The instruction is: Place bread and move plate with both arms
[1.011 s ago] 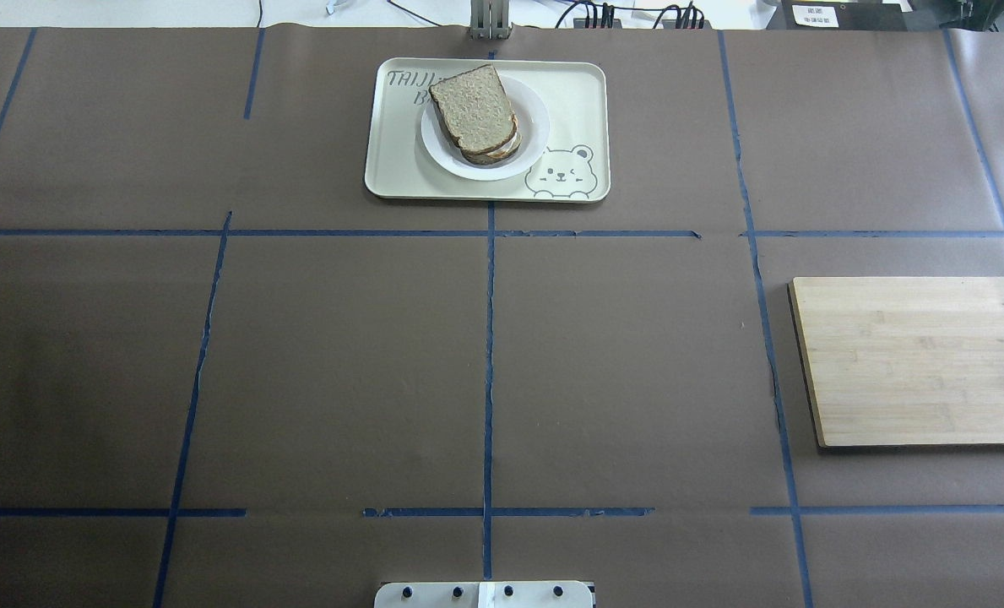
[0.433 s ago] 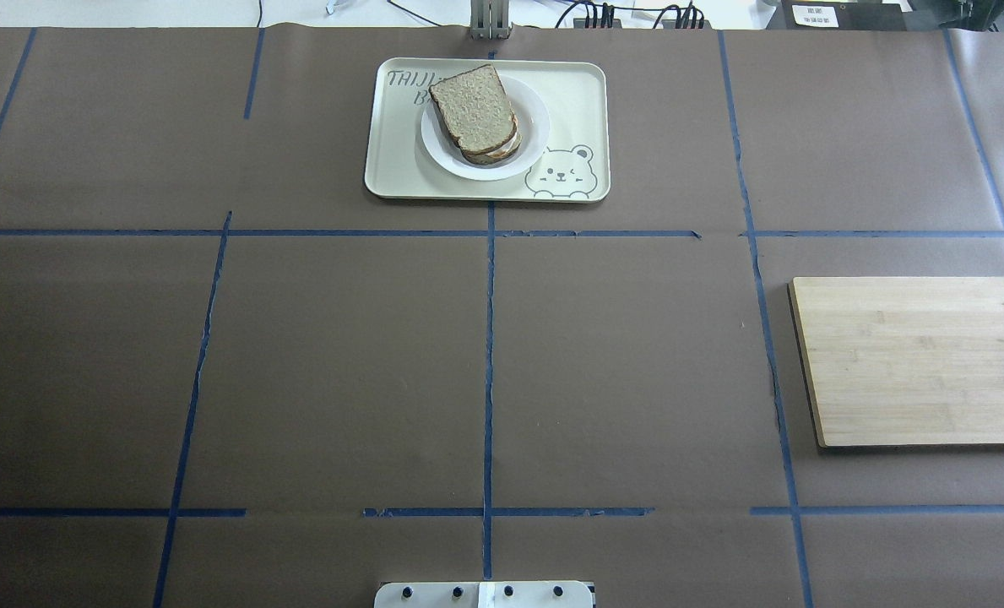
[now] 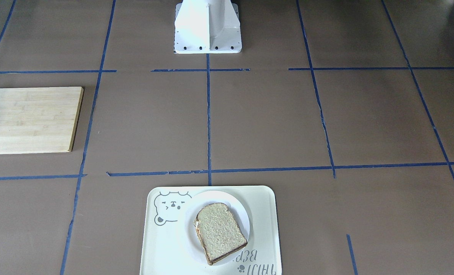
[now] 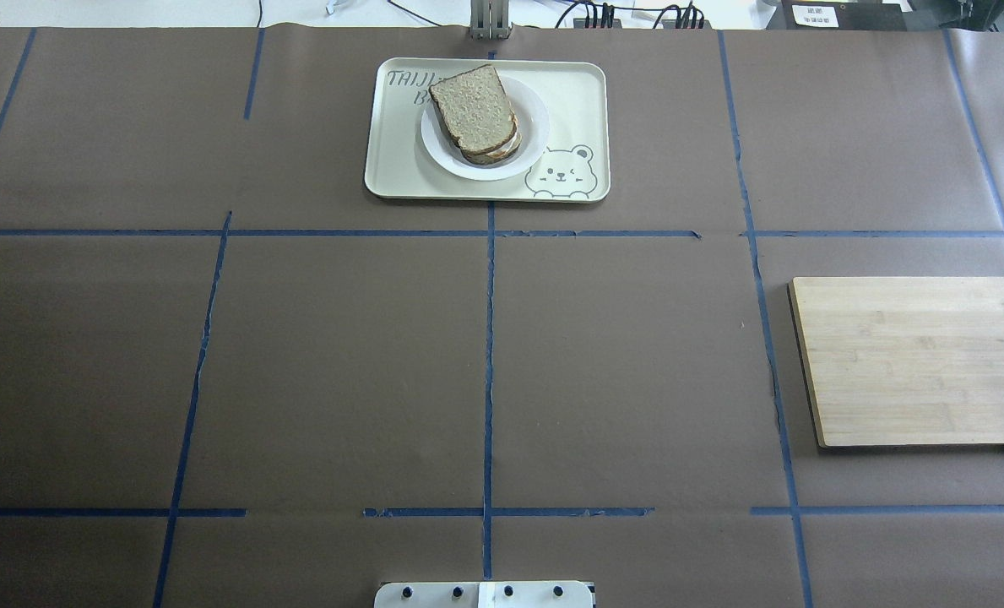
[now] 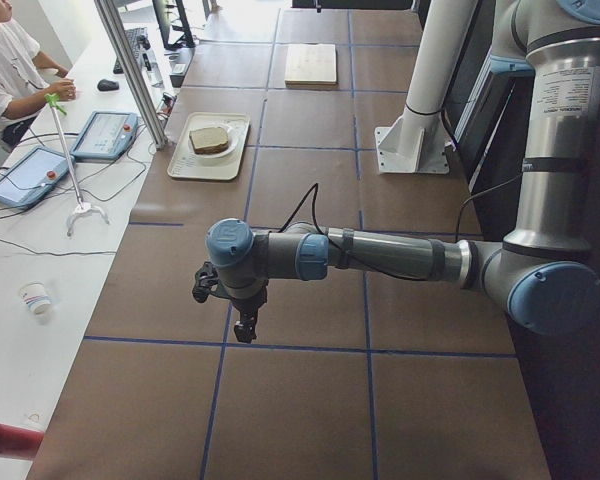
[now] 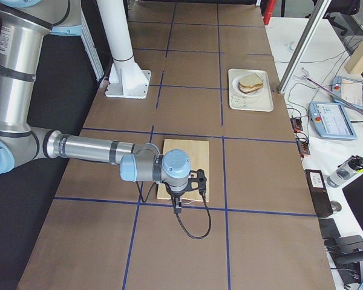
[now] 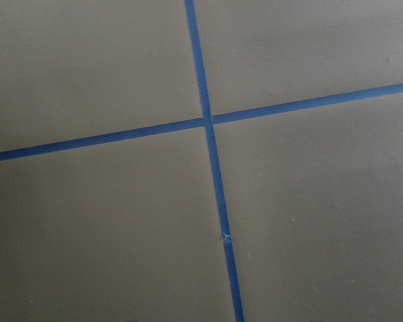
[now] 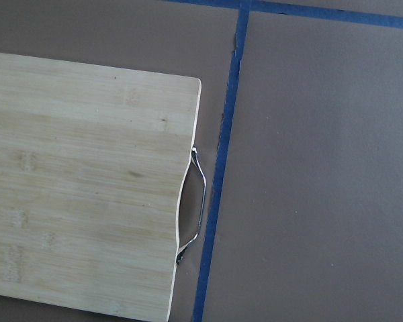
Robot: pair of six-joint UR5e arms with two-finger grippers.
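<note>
The bread point(image 4: 474, 105) is a plain tan slice with a dark crust. It lies on top of another slice on the small white plate point(image 4: 536, 127), which sits on the cream bear tray point(image 4: 400, 169) at the table's far middle. Bread point(image 3: 221, 231) and plate point(image 3: 219, 198) also show in the front-facing view. My left gripper point(image 5: 202, 287) hovers over bare table far from the tray. My right gripper point(image 6: 199, 181) hovers over the wooden board's edge. Both show only in side views, and both are open.
A pale wooden board point(image 4: 915, 359) with a metal handle point(image 8: 195, 204) lies at the table's right. The white robot base point(image 3: 207, 26) stands at the near edge. Blue tape lines cross the brown table cover. An operator point(image 5: 5, 60) sits beyond the table's far side.
</note>
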